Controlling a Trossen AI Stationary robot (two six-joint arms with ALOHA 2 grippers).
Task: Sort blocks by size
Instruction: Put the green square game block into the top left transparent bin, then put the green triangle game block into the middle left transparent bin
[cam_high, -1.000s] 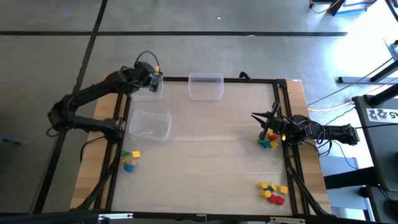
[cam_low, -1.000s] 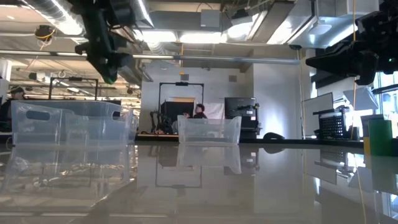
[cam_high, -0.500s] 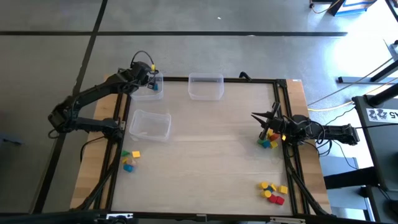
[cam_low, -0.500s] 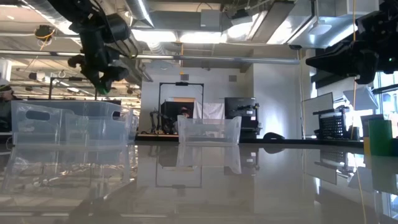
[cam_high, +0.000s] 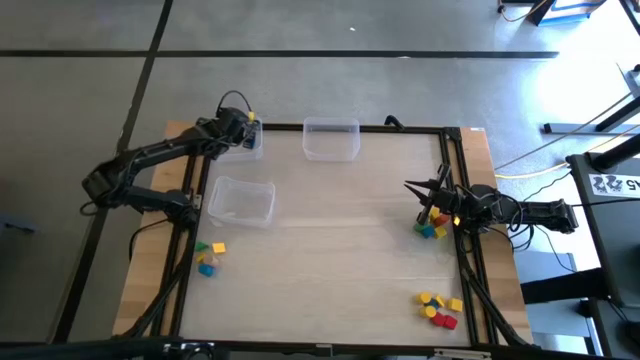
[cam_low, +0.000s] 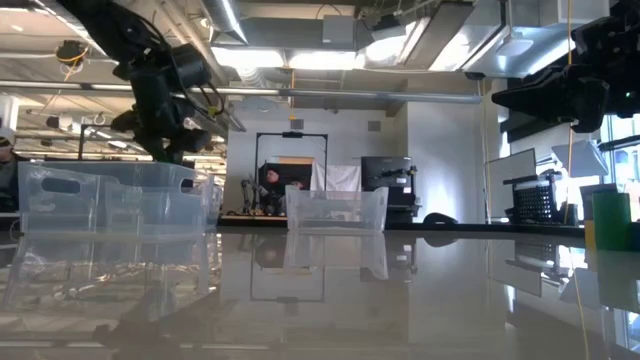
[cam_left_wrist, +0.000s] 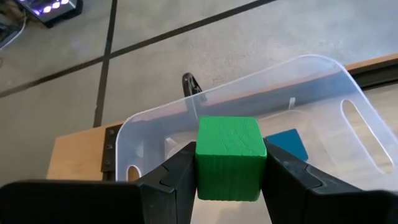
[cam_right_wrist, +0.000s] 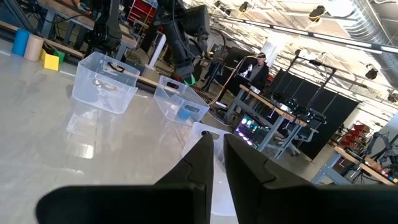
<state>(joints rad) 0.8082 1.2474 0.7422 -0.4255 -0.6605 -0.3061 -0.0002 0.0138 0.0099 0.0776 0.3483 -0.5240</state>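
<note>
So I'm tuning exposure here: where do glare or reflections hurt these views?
Low view: the glossy table mirrors the bins and ceiling lights. High view: bright wash at the upper right. Left wrist view: the green block is evenly lit, no glare.

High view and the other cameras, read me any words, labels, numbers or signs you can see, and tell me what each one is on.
"SY": dark letters, cut off by the picture's edge, on a white label on a dark panel at the right edge of the high view, beside a dark symbol too small to read.
No other text is readable: none on the blocks, the clear bins, the green block held in the left tool, or in the room behind.
</note>
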